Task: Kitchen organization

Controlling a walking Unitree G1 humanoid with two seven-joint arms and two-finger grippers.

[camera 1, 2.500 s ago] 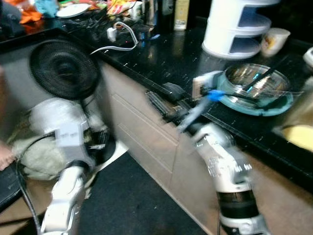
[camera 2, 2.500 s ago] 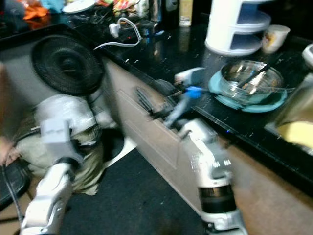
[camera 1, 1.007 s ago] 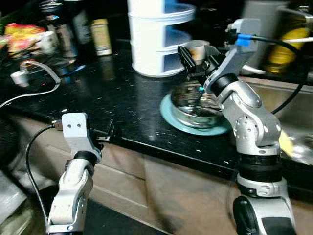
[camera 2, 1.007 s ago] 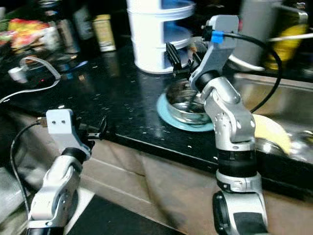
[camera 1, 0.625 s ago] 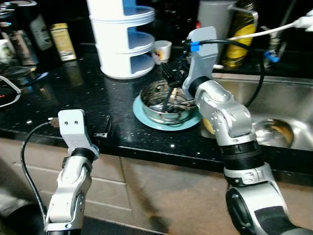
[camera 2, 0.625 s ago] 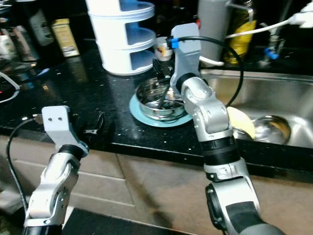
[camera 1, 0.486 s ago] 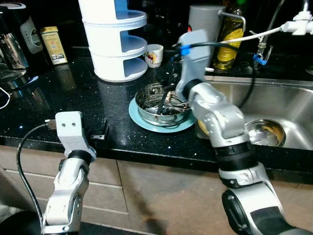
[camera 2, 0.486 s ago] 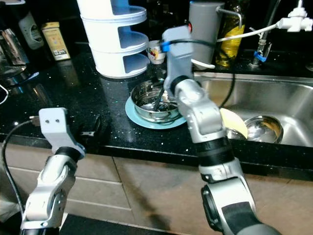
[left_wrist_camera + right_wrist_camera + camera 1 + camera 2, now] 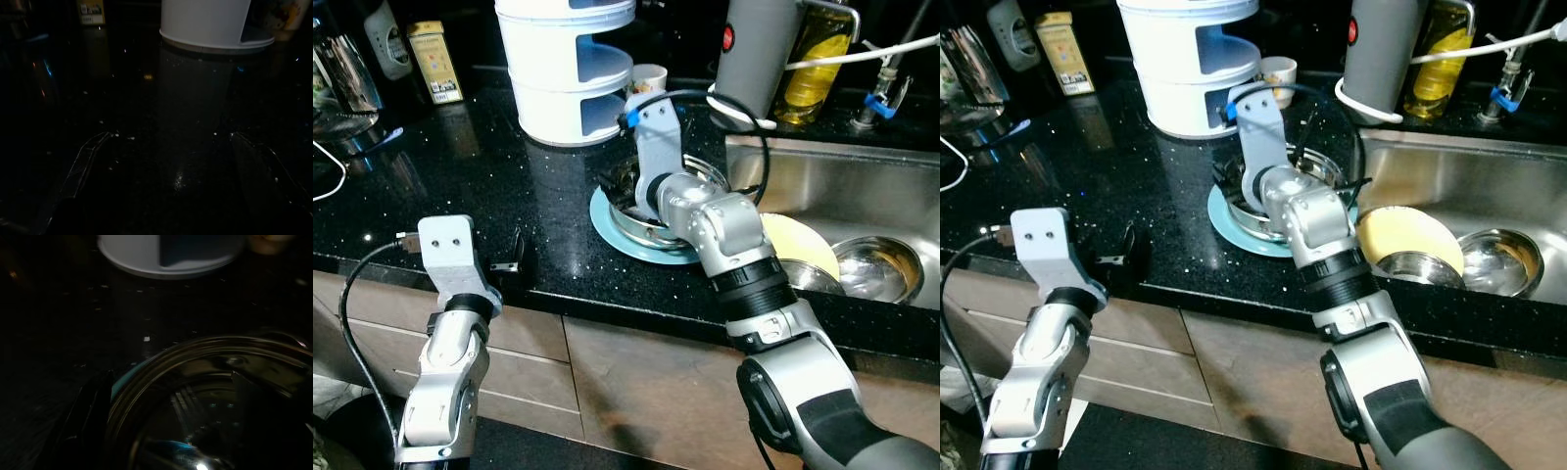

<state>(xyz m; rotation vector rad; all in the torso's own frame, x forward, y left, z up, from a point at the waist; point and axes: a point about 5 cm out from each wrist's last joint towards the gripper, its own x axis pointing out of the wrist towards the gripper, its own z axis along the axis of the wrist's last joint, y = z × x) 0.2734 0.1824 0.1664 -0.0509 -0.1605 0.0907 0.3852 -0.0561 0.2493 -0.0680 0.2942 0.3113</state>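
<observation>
Reaching over the steel bowl [image 9: 658,201], your right gripper [image 9: 166,401] has its 2 fingers spread, 1 outside the near rim over the counter and 1 over the bowl's inside, so the rim runs between them; they look released, not yet pinching. That straddle suits lifting a thin-walled bowl by its edge. The bowl sits on a light blue plate [image 9: 636,245] on the black countertop [image 9: 460,176], just beside the sink [image 9: 862,186], which already holds a yellow plate [image 9: 798,240] and another steel bowl [image 9: 871,264], so a short carry to the sink seems the likely aim. Something dark, perhaps utensils, lies inside the bowl, but the wrist picture is too dim to be sure; expect it to rattle or tip if you lift by 1 side.

Your left gripper [image 9: 168,147] rests low over the counter's front edge, fingers apart and holding nothing, well clear of the work. Behind the bowl stand the white 3-tier rack [image 9: 573,73] and a small cup [image 9: 649,78], so keep the lift away from them
</observation>
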